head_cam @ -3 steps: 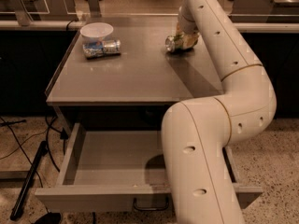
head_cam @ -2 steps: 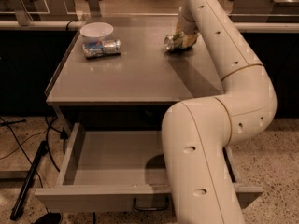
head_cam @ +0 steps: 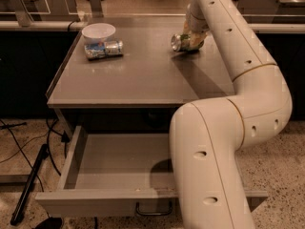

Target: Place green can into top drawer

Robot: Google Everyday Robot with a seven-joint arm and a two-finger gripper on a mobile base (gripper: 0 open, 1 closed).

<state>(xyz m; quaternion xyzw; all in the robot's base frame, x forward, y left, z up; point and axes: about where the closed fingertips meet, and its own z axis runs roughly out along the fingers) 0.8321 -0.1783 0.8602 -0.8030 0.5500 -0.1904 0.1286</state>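
Note:
The green can [head_cam: 181, 42] lies on its side at the back right of the grey table top [head_cam: 133, 75], its silver end facing left. My gripper [head_cam: 193, 36] reaches down from the back and sits right on the can's right part, hiding it. The top drawer [head_cam: 114, 163] stands pulled open below the table top, and nothing shows inside it. Its dark pull handle [head_cam: 153, 210] shows at the front panel's lower edge. My thick white arm [head_cam: 214, 142] crosses in front and hides the drawer's right part.
A white bowl [head_cam: 98, 32] stands at the back left of the table top, with a blue-and-white silver can [head_cam: 105, 48] lying on its side just in front of it. Black cables and a dark pole [head_cam: 28, 185] lie on the floor at the left. A rail [head_cam: 38, 25] runs behind the table.

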